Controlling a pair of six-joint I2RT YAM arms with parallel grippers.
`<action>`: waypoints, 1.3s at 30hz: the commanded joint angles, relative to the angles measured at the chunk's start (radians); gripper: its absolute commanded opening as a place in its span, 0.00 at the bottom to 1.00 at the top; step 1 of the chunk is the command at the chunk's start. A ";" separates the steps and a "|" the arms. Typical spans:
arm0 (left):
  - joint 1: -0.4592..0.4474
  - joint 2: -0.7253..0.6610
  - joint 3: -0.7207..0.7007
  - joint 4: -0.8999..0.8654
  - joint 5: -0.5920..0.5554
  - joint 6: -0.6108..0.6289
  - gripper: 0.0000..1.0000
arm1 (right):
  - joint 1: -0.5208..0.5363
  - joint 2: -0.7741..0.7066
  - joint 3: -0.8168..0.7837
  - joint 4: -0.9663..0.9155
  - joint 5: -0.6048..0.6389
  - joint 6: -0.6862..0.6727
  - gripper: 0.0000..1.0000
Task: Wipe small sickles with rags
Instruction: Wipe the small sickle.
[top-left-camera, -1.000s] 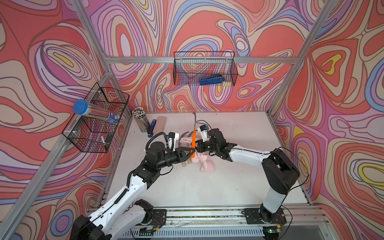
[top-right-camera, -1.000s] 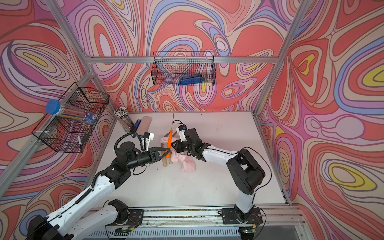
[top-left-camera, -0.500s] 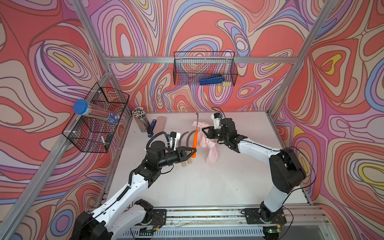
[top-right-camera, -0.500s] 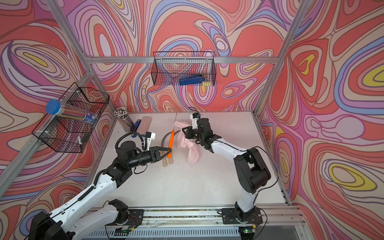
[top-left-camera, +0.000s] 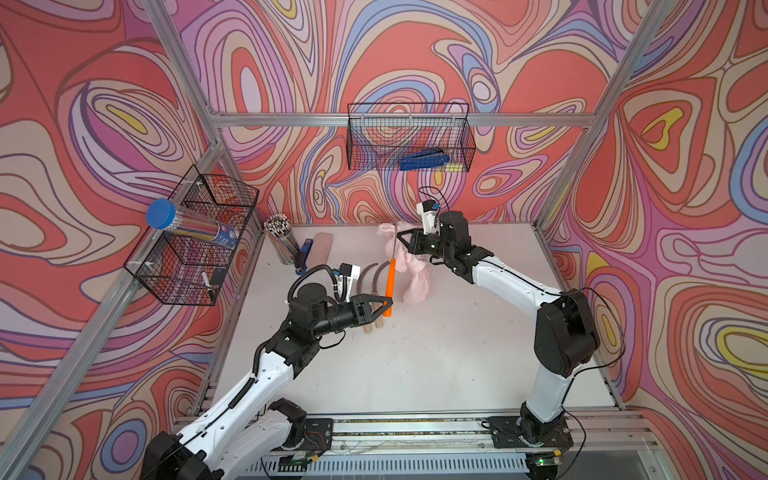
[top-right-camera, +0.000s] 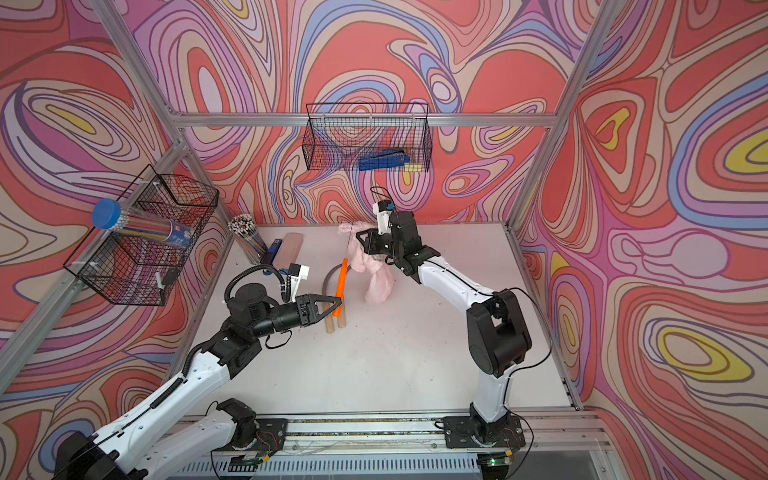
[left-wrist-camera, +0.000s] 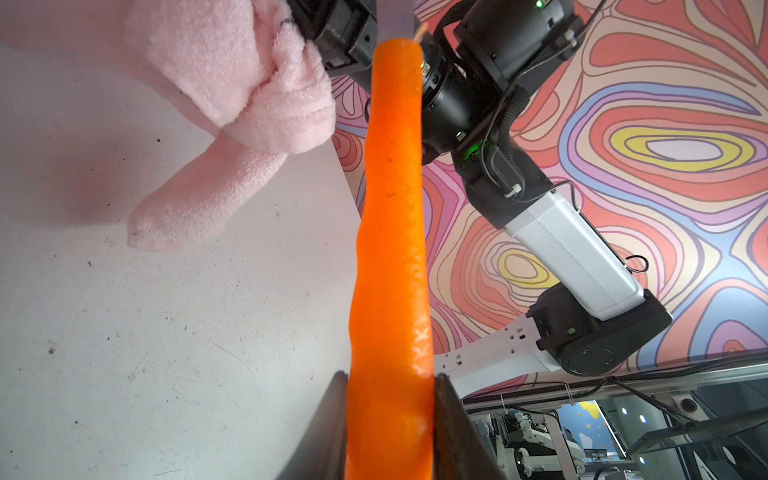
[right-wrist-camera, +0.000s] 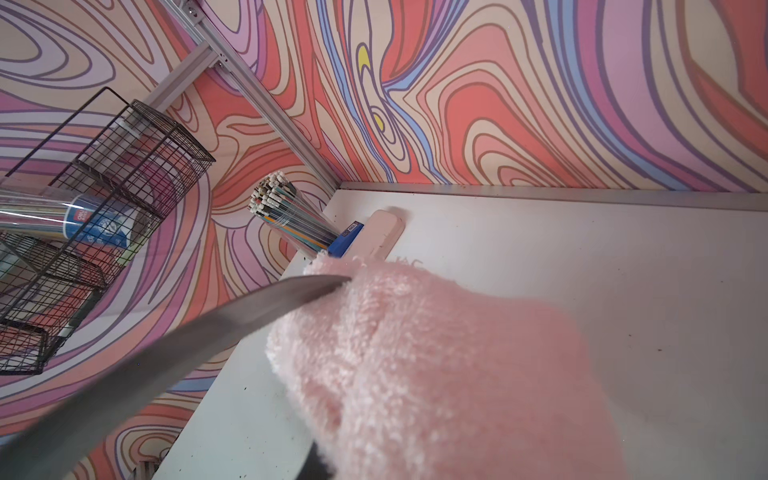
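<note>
Your left gripper (top-left-camera: 384, 302) clamps the orange-handled sickle (top-left-camera: 390, 278) off the table (top-left-camera: 436, 357); your right gripper (top-left-camera: 402, 241) pinches the pink rag (top-left-camera: 417, 282) against its blade. Two wooden-handled sickles (top-left-camera: 371, 277) lie under your left gripper, well clear of it.

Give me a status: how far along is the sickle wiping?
Done: nothing provable; two wooden-handled sickles lie on the table, wiped or not I can't tell. In hand: left end effector grips the orange-handled sickle by its handle; right end effector holds the pink rag against its blade. Left: finish this blade, plus any unwiped wooden-handled one.
</note>
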 joint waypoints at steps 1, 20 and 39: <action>0.002 -0.011 -0.008 0.029 0.018 -0.017 0.00 | 0.000 0.030 0.040 -0.050 0.040 -0.038 0.00; 0.001 -0.044 -0.003 -0.006 0.001 -0.006 0.00 | -0.058 0.182 0.160 -0.127 0.032 -0.010 0.00; 0.002 -0.022 -0.019 0.024 0.002 -0.016 0.00 | -0.058 0.026 0.122 -0.126 0.008 -0.004 0.00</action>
